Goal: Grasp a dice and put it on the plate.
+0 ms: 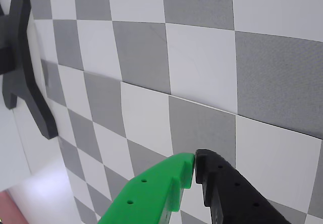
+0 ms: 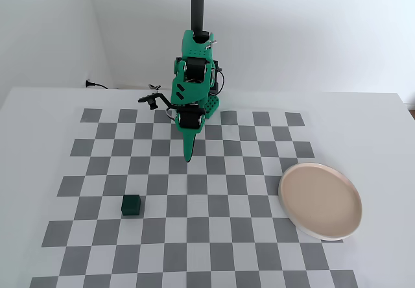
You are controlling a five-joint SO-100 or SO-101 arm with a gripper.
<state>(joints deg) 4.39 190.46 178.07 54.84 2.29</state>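
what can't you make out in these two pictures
- Dice: too small in the fixed view to show any pips; outside the wrist view entirely.
- Plate: whole in the fixed view; in the wrist view only a pinkish sliver at the bottom-left corner, too cropped to identify.
- Tool: fingertips meet in the wrist view; its base is cut off by the bottom edge.
- Black post: cut off by the fixed view's top edge.

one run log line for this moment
gripper: shut, empty | dice: on checkered mat, untouched | plate: empty | stage: before grasp
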